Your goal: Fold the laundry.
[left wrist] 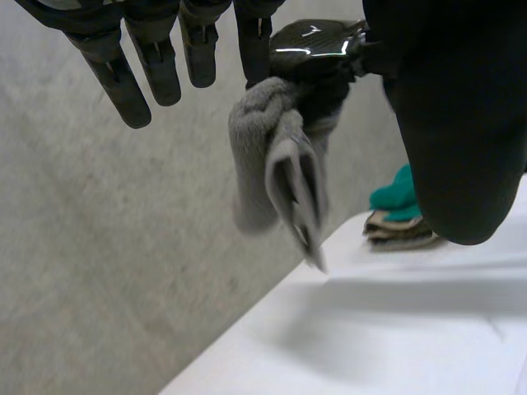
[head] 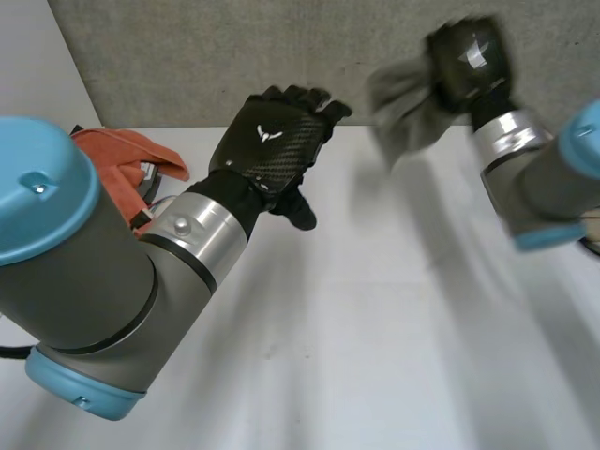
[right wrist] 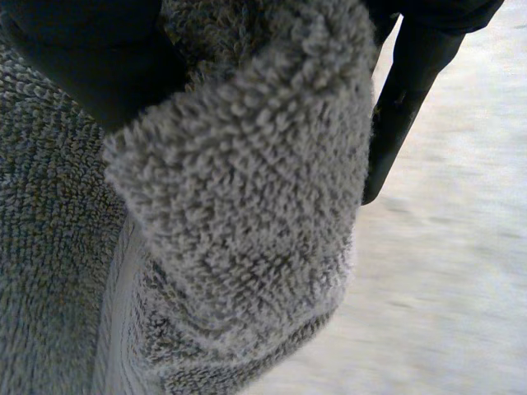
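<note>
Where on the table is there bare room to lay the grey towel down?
The white table is bare between the two arms, from the left hand back toward the robot. Crowded: the orange cloth beside the left arm.

On the white table point(head: 375, 328): orange cloth point(head: 117, 155) bunched by the far left edge; small cloth pile point(left wrist: 401, 229), teal on top.

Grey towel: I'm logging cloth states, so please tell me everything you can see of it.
The towel is grey looped terry with a flat woven band near one edge. It is bunched and folded over itself, not spread. The right robot hand grips its upper part, fingers curled round it, and the rest hangs down in the air above the far side of the table, in front of the grey wall. Nothing else touches it.
</note>
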Robot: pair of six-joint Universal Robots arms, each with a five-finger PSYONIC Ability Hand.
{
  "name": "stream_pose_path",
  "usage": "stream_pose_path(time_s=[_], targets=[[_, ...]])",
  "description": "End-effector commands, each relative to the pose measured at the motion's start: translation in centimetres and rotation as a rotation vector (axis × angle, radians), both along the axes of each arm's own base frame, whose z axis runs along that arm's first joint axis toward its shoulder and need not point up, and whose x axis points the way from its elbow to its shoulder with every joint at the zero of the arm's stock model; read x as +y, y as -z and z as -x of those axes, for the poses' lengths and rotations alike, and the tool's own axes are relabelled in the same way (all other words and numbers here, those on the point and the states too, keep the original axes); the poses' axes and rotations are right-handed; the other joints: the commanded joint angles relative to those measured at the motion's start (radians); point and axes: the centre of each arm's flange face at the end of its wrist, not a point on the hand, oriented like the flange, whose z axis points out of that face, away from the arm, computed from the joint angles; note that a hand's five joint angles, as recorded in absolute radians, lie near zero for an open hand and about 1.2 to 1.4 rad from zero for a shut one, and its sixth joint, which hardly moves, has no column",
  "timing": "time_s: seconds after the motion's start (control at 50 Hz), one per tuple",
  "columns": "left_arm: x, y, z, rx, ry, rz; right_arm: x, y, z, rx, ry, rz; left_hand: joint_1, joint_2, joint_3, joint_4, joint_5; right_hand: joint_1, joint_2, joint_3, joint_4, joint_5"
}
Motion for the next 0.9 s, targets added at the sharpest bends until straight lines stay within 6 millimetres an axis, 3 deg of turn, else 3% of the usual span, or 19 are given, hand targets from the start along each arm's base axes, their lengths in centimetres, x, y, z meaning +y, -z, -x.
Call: stream_pose_path(time_s=[0.02, 0.04, 0.1, 0.12, 0.18, 0.2, 0.26, 0.34, 0.42, 0.52, 0.58, 0.6, 0.62, 0.64, 0.68, 0.78, 0.9], targets=[[1.3, -1.1, 0.7, 0.018, 0.084, 0.030, -7.9, -2.5, 10.5, -0.143, 0.154, 0.107, -0.013, -0.001, -0.002, 0.005, -0.012, 0.366, 0.250, 0.238, 0.199, 0.297], [1.3, -1.1, 0.8, 0.020, 0.086, 0.033, -9.4, -1.6, 12.4, -0.144, 0.182, 0.105, -0.010, 0.002, 0.001, 0.008, -0.009, 0.366, 0.250, 0.238, 0.199, 0.297], [1.4, -0.8, 0.9, 0.013, 0.089, 0.024, -11.4, 0.5, 14.9, -0.138, 0.208, 0.080, -0.010, 0.002, 0.001, 0.008, -0.009, 0.366, 0.250, 0.238, 0.199, 0.297], [1.3, -0.7, 0.9, 0.012, 0.089, 0.023, -12.5, 2.5, 16.6, -0.115, 0.215, 0.048, -0.010, 0.002, 0.001, 0.008, -0.009, 0.366, 0.250, 0.238, 0.199, 0.297], [1.3, -0.1, 1.0, 0.001, 0.090, 0.010, -13.7, 6.2, 18.8, -0.078, 0.204, -0.017, -0.005, 0.008, 0.007, 0.014, -0.003, 0.366, 0.250, 0.238, 0.199, 0.297], [1.2, 0.1, 1.0, -0.004, 0.089, 0.004, -14.1, 8.5, 20.1, -0.056, 0.189, -0.061, -0.005, 0.008, 0.007, 0.014, -0.003, 0.366, 0.250, 0.238, 0.199, 0.297], [1.0, 1.0, 1.2, -0.021, 0.089, -0.013, -14.4, 11.5, 22.1, -0.039, 0.182, -0.120, -0.002, 0.010, 0.010, 0.017, 0.000, 0.366, 0.250, 0.238, 0.199, 0.297], [0.9, 1.8, 1.3, -0.035, 0.089, -0.033, -14.0, 16.5, 26.7, -0.029, 0.208, -0.224, 0.001, 0.013, 0.013, 0.020, 0.003, 0.366, 0.250, 0.238, 0.199, 0.297], [0.9, 2.3, 1.3, -0.043, 0.088, -0.045, -13.2, 19.2, 28.8, -0.022, 0.199, -0.292, 0.004, 0.016, 0.016, 0.023, 0.006, 0.366, 0.250, 0.238, 0.199, 0.297], [1.1, 2.3, 1.4, -0.045, 0.092, -0.050, -12.6, 19.3, 29.1, 0.008, 0.157, -0.301, 0.001, 0.013, 0.013, 0.020, 0.003, 0.366, 0.250, 0.238, 0.199, 0.297], [1.3, 2.3, 1.5, -0.045, 0.100, -0.050, -12.5, 17.9, 29.0, 0.016, 0.158, -0.278, 0.001, 0.013, 0.013, 0.020, 0.003, 0.366, 0.250, 0.238, 0.199, 0.297], [1.5, 2.3, 1.6, -0.045, 0.104, -0.050, -12.4, 17.4, 29.0, 0.016, 0.161, -0.273, 0.001, 0.013, 0.013, 0.020, 0.003, 0.231, 0.115, 0.103, 0.063, 0.161], [1.6, 2.3, 1.6, -0.046, 0.106, -0.050, -12.3, 16.8, 29.0, 0.015, 0.165, -0.271, 0.001, 0.013, 0.013, 0.020, 0.003, -0.087, -0.203, -0.216, -0.255, -0.157], [1.7, 2.2, 1.6, -0.045, 0.108, -0.048, -12.0, 15.9, 29.0, 0.007, 0.177, -0.272, 0.001, 0.013, 0.013, 0.020, 0.003, -0.573, -0.689, -0.701, -0.741, -0.643], [1.7, 2.1, 1.6, -0.043, 0.111, -0.046, -11.7, 14.9, 29.0, 0.000, 0.199, -0.265, 0.001, 0.013, 0.013, 0.020, 0.003, -0.806, -0.922, -0.934, -0.974, -0.876], [1.8, 2.1, 1.5, -0.043, 0.109, -0.046, -10.1, 11.5, 29.2, -0.050, 0.292, -0.287, 0.001, 0.013, 0.013, 0.020, 0.003, -0.855, -0.971, -0.984, -1.023, -0.925], [2.0, 2.0, 1.5, -0.043, 0.111, -0.046, -8.3, 9.7, 28.8, -0.081, 0.326, -0.401, -0.005, 0.008, 0.007, 0.014, -0.003, -0.855, -0.971, -0.984, -1.023, -0.925]])
